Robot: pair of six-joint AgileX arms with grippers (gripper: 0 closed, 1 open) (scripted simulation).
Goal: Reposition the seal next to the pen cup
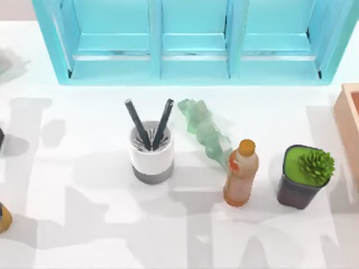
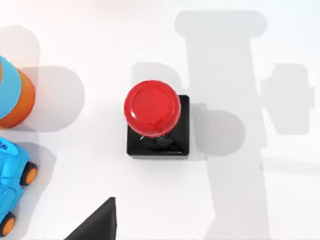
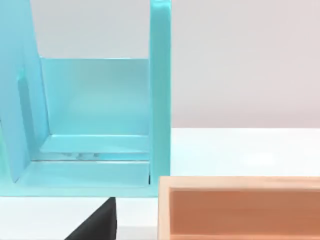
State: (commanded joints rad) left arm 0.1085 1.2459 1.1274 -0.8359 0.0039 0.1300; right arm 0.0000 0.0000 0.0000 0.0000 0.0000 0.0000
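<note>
The seal [image 2: 156, 122], a glossy red round knob on a square black block, stands upright on the white table directly under my left wrist camera. A dark corner of my left gripper [image 2: 100, 224] pokes into that view, apart from the seal and above the table. The pen cup [image 1: 151, 156], white with a grey bottom band and two dark pens, stands left of the table's middle in the top view. A dark corner of my right gripper [image 3: 100, 223] shows in the right wrist view, facing the teal shelf.
A teal shelf unit [image 1: 190, 45] lines the back. An orange-capped bottle [image 1: 241, 174], a dark plant pot [image 1: 303, 178] and a pale green translucent object [image 1: 205, 131] stand right of the cup. A wooden box [image 1: 350, 120] sits far right. A blue toy car [image 2: 12, 185] and an orange-blue object [image 2: 15, 97] lie near the seal.
</note>
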